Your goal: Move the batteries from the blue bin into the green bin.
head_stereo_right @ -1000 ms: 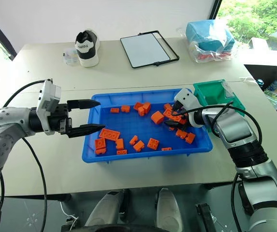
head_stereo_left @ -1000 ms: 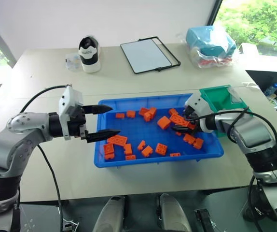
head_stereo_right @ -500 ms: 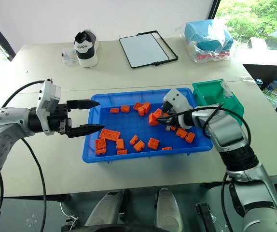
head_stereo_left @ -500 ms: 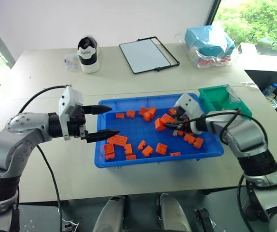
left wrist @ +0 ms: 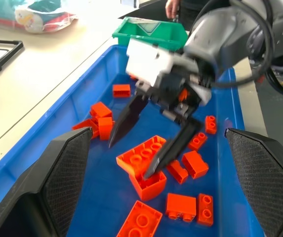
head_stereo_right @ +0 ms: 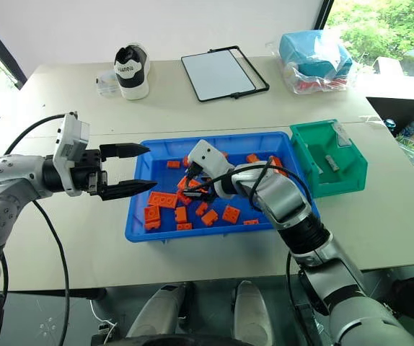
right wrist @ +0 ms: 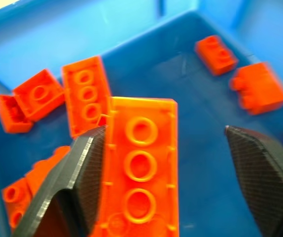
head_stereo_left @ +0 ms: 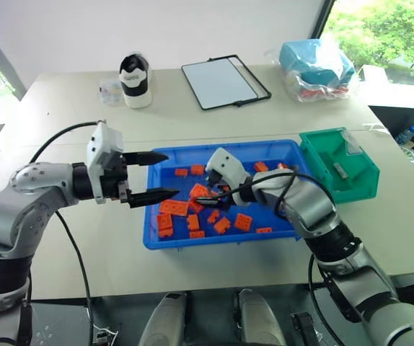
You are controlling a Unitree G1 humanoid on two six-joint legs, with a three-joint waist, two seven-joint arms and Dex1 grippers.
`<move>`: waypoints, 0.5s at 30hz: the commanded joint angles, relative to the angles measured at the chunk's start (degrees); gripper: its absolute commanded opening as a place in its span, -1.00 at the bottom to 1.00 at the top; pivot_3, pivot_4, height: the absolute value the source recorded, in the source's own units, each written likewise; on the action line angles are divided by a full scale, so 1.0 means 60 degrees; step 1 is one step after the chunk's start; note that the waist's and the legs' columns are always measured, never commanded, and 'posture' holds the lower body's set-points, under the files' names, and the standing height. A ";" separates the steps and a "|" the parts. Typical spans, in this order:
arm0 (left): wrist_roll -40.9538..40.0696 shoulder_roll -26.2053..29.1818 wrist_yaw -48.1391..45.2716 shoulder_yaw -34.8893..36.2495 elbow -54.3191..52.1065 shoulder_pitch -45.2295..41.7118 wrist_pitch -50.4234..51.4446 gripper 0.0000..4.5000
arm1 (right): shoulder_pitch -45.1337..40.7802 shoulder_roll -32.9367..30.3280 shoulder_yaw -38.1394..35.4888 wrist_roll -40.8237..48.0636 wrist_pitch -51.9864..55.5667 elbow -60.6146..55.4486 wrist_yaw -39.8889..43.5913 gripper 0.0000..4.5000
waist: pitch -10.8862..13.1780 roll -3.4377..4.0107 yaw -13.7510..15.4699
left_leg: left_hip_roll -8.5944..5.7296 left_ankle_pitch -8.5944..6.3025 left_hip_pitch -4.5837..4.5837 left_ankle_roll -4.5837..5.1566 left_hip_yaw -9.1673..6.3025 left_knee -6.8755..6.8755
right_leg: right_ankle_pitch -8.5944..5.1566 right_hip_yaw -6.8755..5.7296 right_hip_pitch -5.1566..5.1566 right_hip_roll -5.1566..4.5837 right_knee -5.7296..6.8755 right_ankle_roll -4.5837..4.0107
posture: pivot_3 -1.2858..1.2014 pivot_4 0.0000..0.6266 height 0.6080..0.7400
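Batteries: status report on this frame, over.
Left hand open, hovering over blue bin left end. Right hand open, low over orange bricks. One battery lying in green bin. Bricks may hide more.

The right end effector [left wrist: 149, 140] and its arm hide part of the blue bin [head_stereo_left: 165, 241] floor; the green bin's [head_stereo_left: 358, 189] small grey item (possibly a battery) is too small to identify.

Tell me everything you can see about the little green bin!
The green bin is a small, deep box of dark green plastic with a sloped end. It sits upright on the pale table, just past the right end of the big blue bin. One small grey battery lies on its floor, and a clear tag sits at its far rim. No hand touches it.
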 commanded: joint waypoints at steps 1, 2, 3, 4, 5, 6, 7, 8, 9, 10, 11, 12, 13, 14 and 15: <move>0.0039 0.0029 -0.0079 0.0042 -0.0108 -0.0099 -0.0202 1.00 | 0.0087 -0.0690 -0.1430 0.0684 0.1184 -0.1672 0.0046 0.63 | -0.0001 -0.0001 -0.0010 | 0.0000 -0.0001 0.0000 0.0000 0.0000 0.0000 | 0.0000 0.0000 0.0000 -0.0001 0.0000 0.0000 | 0.03 -0.52 0.87; 0.0036 0.0011 -0.0060 0.0050 -0.0138 -0.0063 -0.0200 1.00 | 0.0276 -0.0929 -0.1833 0.0935 0.1670 -0.2104 0.0075 0.63 | -0.0002 -0.0003 -0.0024 | 0.0001 -0.0001 0.0001 0.0001 -0.0001 -0.0002 | 0.0000 0.0000 0.0000 0.0000 0.0000 0.0000 | 0.03 -0.52 0.87; 0.0045 -0.0015 -0.0043 0.0045 -0.0158 -0.0034 -0.0209 1.00 | 0.0504 -0.1190 -0.2228 0.1147 0.2140 -0.2510 0.0095 0.63 | -0.0002 -0.0003 -0.0027 | 0.0004 -0.0002 0.0002 0.0001 -0.0001 -0.0005 | 0.0000 0.0000 0.0000 0.0001 -0.0001 0.0001 | 0.03 -0.52 0.87; 0.0055 -0.0039 -0.0030 0.0033 -0.0165 -0.0014 -0.0217 1.00 | 0.0708 -0.1392 -0.2552 0.1313 0.2521 -0.2835 0.0086 0.63 | -0.0002 -0.0002 -0.0033 | 0.0008 -0.0002 0.0003 0.0001 -0.0002 -0.0010 | 0.0000 -0.0001 0.0000 0.0004 0.0000 0.0000 | 0.03 -0.52 0.87; 0.0065 -0.0061 -0.0019 0.0024 -0.0179 0.0009 -0.0227 1.00 | 0.0899 -0.1528 -0.2822 0.1458 0.2854 -0.3104 0.0044 0.63 | -0.0002 -0.0002 -0.0043 | 0.0011 -0.0002 0.0005 0.0002 -0.0004 -0.0015 | -0.0001 -0.0002 0.0000 0.0005 0.0000 0.0000 | 0.03 -0.52 0.87; 0.0083 -0.0089 -0.0013 0.0006 -0.0175 0.0015 -0.0237 1.00 | 0.1079 -0.1556 -0.3079 0.1602 0.3227 -0.3310 -0.0021 0.63 | -0.0002 -0.0002 -0.0057 | 0.0012 -0.0002 0.0005 0.0002 -0.0002 -0.0016 | -0.0001 -0.0001 -0.0002 0.0006 0.0000 0.0000 | 0.03 -0.52 0.87; 0.0095 -0.0112 -0.0011 -0.0010 -0.0165 0.0010 -0.0241 1.00 | 0.1188 -0.1471 -0.3316 0.1738 0.3597 -0.3448 -0.0113 0.63 | -0.0001 -0.0002 -0.0074 | 0.0013 -0.0003 0.0005 0.0003 0.0002 -0.0016 | -0.0001 -0.0001 -0.0003 0.0005 0.0000 0.0000 | 0.03 -0.52 0.87; 0.0107 -0.0134 -0.0017 -0.0031 -0.0147 -0.0006 -0.0246 1.00 | 0.1268 -0.1324 -0.3565 0.1861 0.3975 -0.3557 -0.0196 0.63 | -0.0001 0.0000 -0.0086 | 0.0015 -0.0003 0.0005 0.0003 0.0007 -0.0015 | -0.0001 -0.0001 -0.0005 0.0004 0.0001 0.0000 | 0.03 -0.52 0.87; 0.0117 -0.0152 -0.0045 -0.0061 -0.0116 -0.0042 -0.0250 1.00 | 0.1303 -0.1071 -0.3846 0.1963 0.4405 -0.3622 -0.0284 0.63 | -0.0001 0.0000 -0.0089 | 0.0015 -0.0002 0.0006 0.0004 0.0011 -0.0013 | -0.0001 0.0001 -0.0006 0.0003 0.0000 0.0000 | 0.03 -0.52 0.87; 0.0136 -0.0174 -0.0070 -0.0101 -0.0093 -0.0079 -0.0262 1.00 | 0.1327 -0.0797 -0.4125 0.2041 0.4773 -0.3652 -0.0378 0.63 | -0.0001 0.0000 -0.0087 | 0.0017 -0.0002 0.0006 0.0004 0.0012 -0.0010 | -0.0001 0.0001 -0.0005 0.0003 0.0001 0.0000 | 0.03 -0.52 0.87; 0.0160 -0.0192 -0.0089 -0.0146 -0.0061 -0.0124 -0.0279 1.00 | 0.1378 -0.0572 -0.4366 0.2136 0.4994 -0.3637 -0.0491 0.63 | -0.0002 0.0000 -0.0069 | 0.0019 -0.0002 0.0006 0.0005 0.0012 -0.0008 | 0.0000 0.0001 -0.0005 0.0005 0.0000 0.0000 | 0.03 -0.52 0.87; 0.0190 -0.0200 -0.0112 -0.0203 0.0002 -0.0199 -0.0310 1.00 | 0.1446 -0.0403 -0.4542 0.2241 0.5101 -0.3575 -0.0609 0.63 | -0.0002 0.0000 -0.0051 | 0.0018 -0.0002 0.0007 0.0005 0.0011 -0.0007 | 0.0000 0.0001 -0.0004 0.0005 0.0001 0.0000 | 0.03 -0.52 0.87; 0.0212 -0.0190 -0.0149 -0.0244 0.0082 -0.0296 -0.0344 1.00 | 0.1543 -0.0303 -0.4616 0.2312 0.5129 -0.3504 -0.0737 0.63 | -0.0002 0.0000 -0.0042 | 0.0018 -0.0002 0.0007 0.0005 0.0010 -0.0004 | 0.0000 0.0000 -0.0002 0.0006 0.0001 0.0000 | 0.03 -0.52 0.87; 0.0225 -0.0178 -0.0176 -0.0277 0.0151 -0.0383 -0.0362 1.00 | 0.1639 -0.0244 -0.4663 0.2379 0.5130 -0.3426 -0.0876 0.63 | -0.0002 0.0000 -0.0024 | 0.0017 -0.0002 0.0007 0.0005 0.0010 -0.0003 | 0.0000 0.0001 -0.0001 0.0005 0.0000 0.0000 | 0.03 -0.52 0.87; 0.0237 -0.0167 -0.0206 -0.0289 0.0203 -0.0447 -0.0374 1.00 | 0.1727 -0.0194 -0.4707 0.2432 0.5130 -0.3365 -0.1013 0.63 | -0.0002 0.0000 -0.0007 | 0.0014 -0.0002 0.0005 0.0005 0.0010 -0.0003 | 0.0000 0.0000 0.0000 0.0003 0.0000 0.0000 | 0.03 -0.52 0.87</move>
